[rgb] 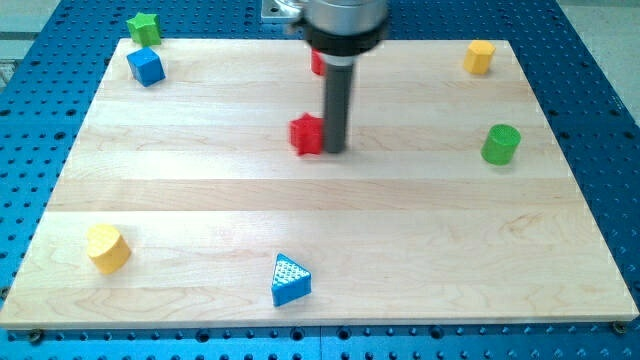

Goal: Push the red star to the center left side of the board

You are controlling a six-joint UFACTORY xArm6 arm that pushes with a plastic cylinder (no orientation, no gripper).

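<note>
A: Where's the red star (pixel 308 134)?
B: Upper middle of the frame, touching my tip (pixel 335 150) on the tip's left. There's no pincer, only a rod.
A: Room leftward?
B: Bare board (pixel 200 180) up to the left edge. The blue cube (pixel 146 66) and green star (pixel 143 28) sit upper left, the yellow block (pixel 107 247) lower left.
A: Others?
B: A second red block (pixel 317 62) behind the rod.

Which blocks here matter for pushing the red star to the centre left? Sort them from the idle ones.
In the job: red star; my tip, against its right side; board.

Lying about: green star, blue cube, yellow hexagon, green cylinder, yellow block, blue triangle, red block behind the rod.
</note>
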